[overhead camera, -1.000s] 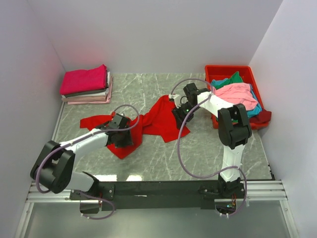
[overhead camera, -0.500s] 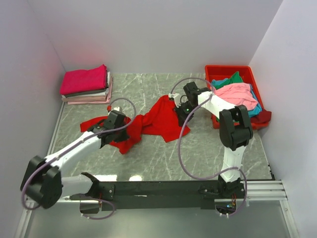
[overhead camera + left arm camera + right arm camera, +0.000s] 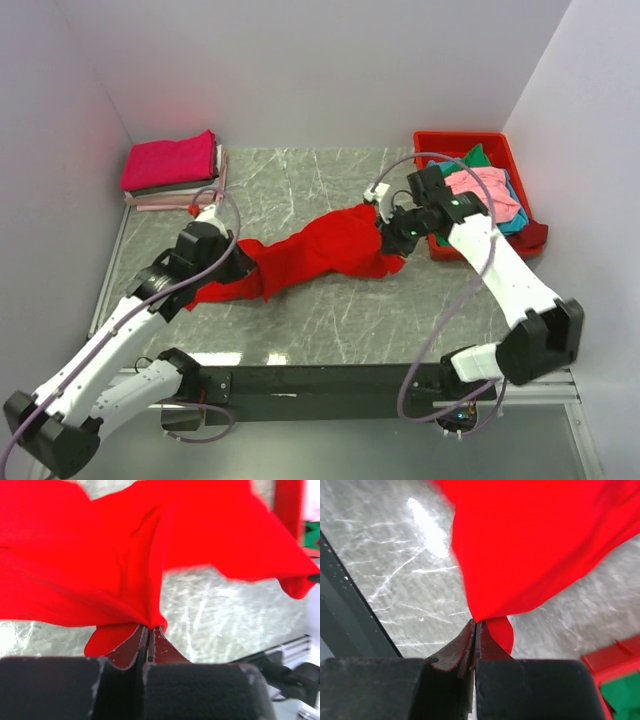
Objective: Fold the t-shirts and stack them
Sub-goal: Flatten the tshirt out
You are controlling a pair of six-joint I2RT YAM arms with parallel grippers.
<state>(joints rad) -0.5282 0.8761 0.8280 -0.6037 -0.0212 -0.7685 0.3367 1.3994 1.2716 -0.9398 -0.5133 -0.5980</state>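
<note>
Top external: red bin (image 3: 455,138) holds crumpled t-shirts (image 3: 482,186).

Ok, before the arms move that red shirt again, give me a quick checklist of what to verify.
1. Left gripper clamped on the red t-shirt: ok.
2. Right gripper clamped on the same shirt: ok.
3. Shirt spread flat between them: not ok, it is bunched into a twisted band.
4. Which edges are pinched, shoulders or hem: cannot tell.
5. Shirt fully off the table: cannot tell; its left end seems to trail.
6. Folded stack clear of both arms: ok.
</note>
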